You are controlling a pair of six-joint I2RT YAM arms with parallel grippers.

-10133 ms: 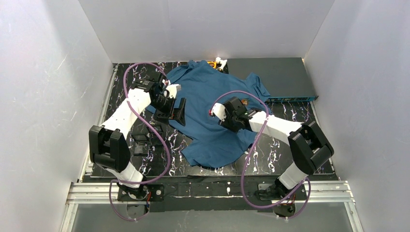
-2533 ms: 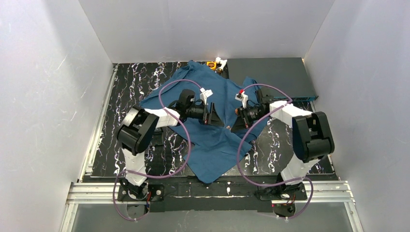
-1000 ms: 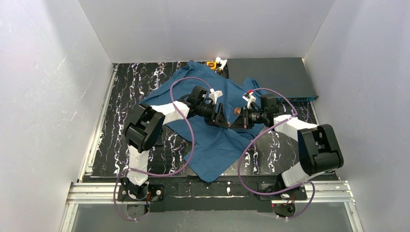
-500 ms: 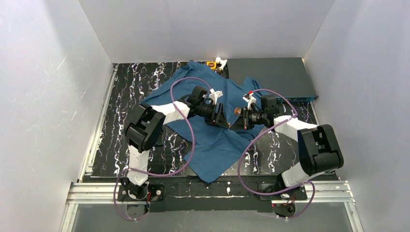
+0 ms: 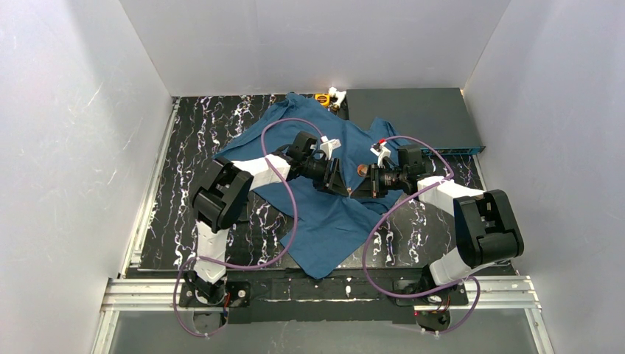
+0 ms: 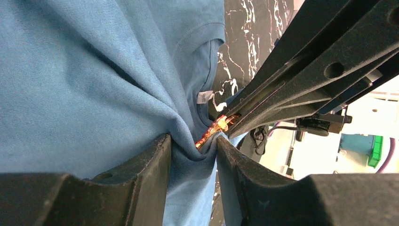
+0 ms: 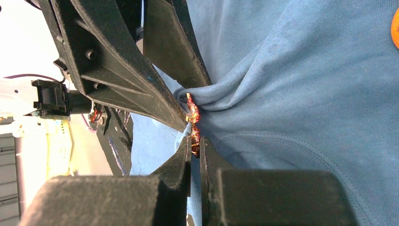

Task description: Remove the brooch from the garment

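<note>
Brooch (image 7: 192,113) pinched in right gripper (image 7: 195,151); left gripper (image 6: 193,143) squeezes garment (image 6: 70,70).

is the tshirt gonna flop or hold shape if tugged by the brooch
Likely floppy: the garment gathers into soft folds inside the left end effector. It would probably stretch and drag along with the brooch, since cloth peaks toward it.

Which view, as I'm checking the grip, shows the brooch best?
Right wrist: the brooch glints coppery, pinched by the right pincer. Left wrist shows it half buried in garment folds; top external, only a speck.
</note>
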